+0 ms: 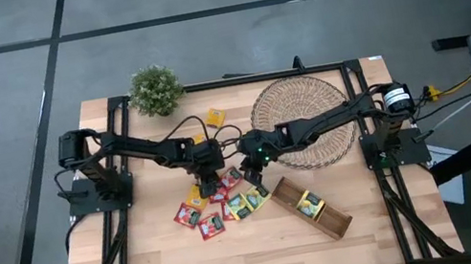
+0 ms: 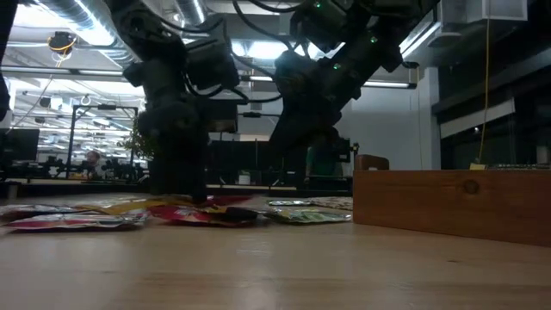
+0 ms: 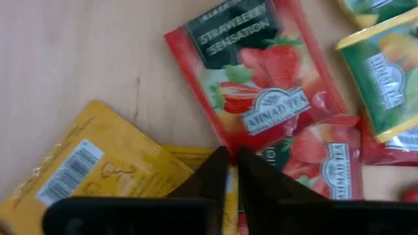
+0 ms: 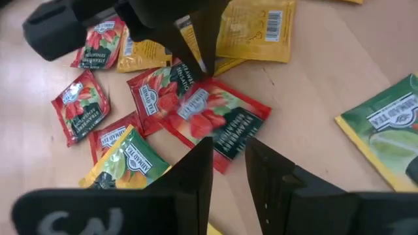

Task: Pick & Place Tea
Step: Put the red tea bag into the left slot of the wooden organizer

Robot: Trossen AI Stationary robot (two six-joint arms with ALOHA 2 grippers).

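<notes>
Several small tea sachets [image 1: 217, 205] in red, yellow and green wrappers lie in a loose pile on the wooden table. My left gripper [image 3: 230, 156] points steeply down onto the pile. Its fingers are closed to a sliver at the corner of a red strawberry sachet [image 3: 261, 85], which overlaps a yellow one [image 3: 98, 170]. My right gripper [image 4: 228, 156] hovers open just to the right, above the same red sachet [image 4: 215, 121], with nothing between its fingers. Another sachet [image 1: 308, 203] lies in the long wooden tray [image 1: 331, 220]. My left gripper comes from above, slanting down, and its fingertips [image 3: 219, 163] rest at the red strawberry sachet's corner [image 3: 225, 145]. That spot lies over the yellow sachet's edge. The red sachet lies flat on the pile. Whether the corner is pinched between the fingers, I cannot tell.
The wooden tray [image 2: 448, 202] stands right of the pile, near the front. A round woven mat [image 1: 304, 122] lies at the back right, and a small potted plant [image 1: 156, 90] at the back left. One yellow sachet [image 1: 213, 116] lies apart toward the far edge. Bare table lies near the front edge.
</notes>
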